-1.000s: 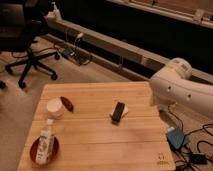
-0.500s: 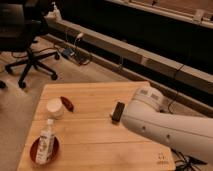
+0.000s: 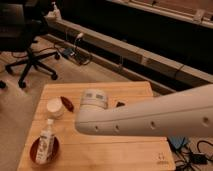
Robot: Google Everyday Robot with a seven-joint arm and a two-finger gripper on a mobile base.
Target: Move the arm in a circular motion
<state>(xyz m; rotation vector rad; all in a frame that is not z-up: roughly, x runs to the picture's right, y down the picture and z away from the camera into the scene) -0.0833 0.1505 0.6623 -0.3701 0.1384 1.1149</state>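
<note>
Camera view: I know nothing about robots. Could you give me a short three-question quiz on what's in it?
1. True or false: the arm reaches in from the right, over the wooden table.
2. The bottle lies on: A) bare wood B) a red dish C) a white bowl.
3. Fill in: the gripper is ___ (in view / out of view).

Key: 1 true. 2 B. 3 out of view; only the arm's rounded segments show.

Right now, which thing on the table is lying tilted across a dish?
The white bottle, lying tilted across the dark red dish at the table's front-left corner; the white bowl sits directly on wood. The gripper is out of view.
</note>
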